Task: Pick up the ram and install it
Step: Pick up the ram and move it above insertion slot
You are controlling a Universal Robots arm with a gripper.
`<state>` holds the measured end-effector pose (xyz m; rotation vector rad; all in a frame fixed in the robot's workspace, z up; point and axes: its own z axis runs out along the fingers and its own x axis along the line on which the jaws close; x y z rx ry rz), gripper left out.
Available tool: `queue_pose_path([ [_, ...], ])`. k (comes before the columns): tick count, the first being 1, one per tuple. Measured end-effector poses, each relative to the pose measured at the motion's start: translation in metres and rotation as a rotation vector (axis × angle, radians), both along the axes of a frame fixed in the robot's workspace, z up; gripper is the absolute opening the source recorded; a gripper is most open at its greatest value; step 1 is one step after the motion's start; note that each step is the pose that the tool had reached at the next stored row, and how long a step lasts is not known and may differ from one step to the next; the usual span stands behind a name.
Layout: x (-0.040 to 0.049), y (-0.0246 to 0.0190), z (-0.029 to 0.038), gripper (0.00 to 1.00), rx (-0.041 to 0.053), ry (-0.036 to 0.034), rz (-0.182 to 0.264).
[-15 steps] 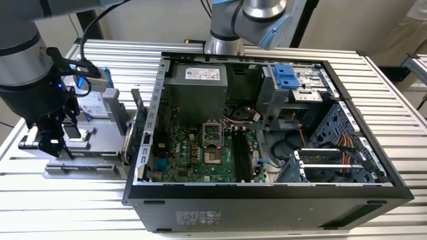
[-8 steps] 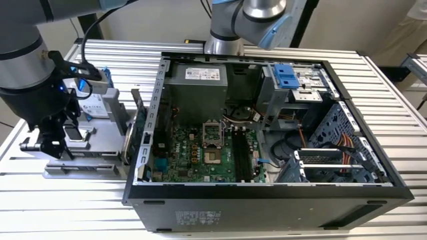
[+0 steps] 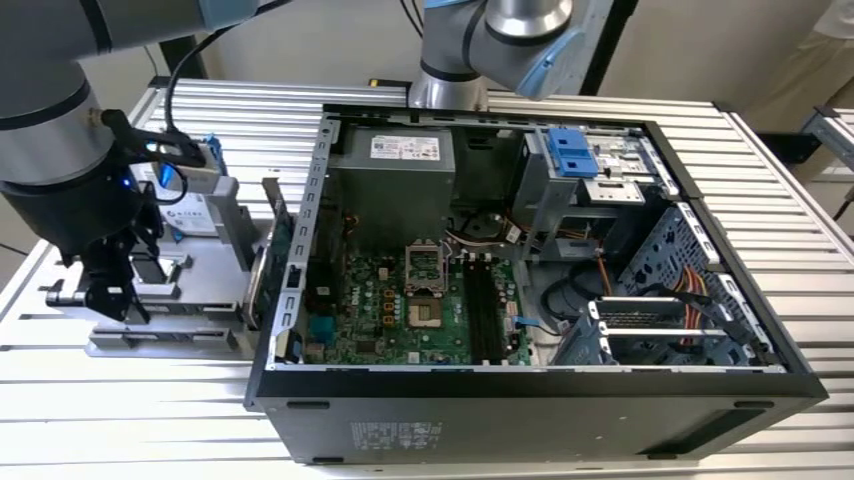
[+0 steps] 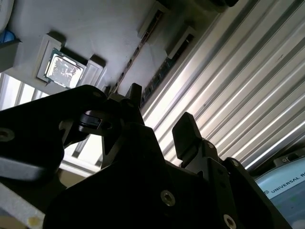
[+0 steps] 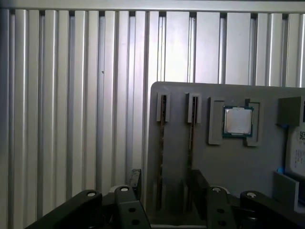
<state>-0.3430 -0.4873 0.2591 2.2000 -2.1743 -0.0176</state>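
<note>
Black 2-finger gripper (image 5: 167,180) is hanging over the slotted end of the flat grey parts tray (image 5: 233,167). Jaws are standing wide and gripping nothing.

The ram (image 5: 162,138), a long thin circuit-board stick seen edge-on, is standing in 1 of 2 narrow slots in that tray, roughly midway between the fingers. A 2nd like stick (image 5: 191,136) is sitting in the neighbouring slot.

Judgement: the ram is looking light, stiff and brittle. The chips and contact edge are best left untouched, so a pinch across the 2 flat faces at the top edge, near mid-length, is looking right.

Beyond the slots a small square silver CPU chip (image 5: 237,120) is resting in its recess, then a silver hard drive (image 5: 298,152). Farther off, the open black computer case (image 3: 534,385) is lying on the ribbed metal table (image 3: 134,420).

White labels on the hard drive and on the grey power supply (image 3: 394,170) are carrying print too small to read.
</note>
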Motion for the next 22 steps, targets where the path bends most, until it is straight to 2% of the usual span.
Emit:
queue_pose_path([
  [22, -0.0002, 0.0, -0.0174, 1.0, -0.0017, 0.0001, 0.0],
])
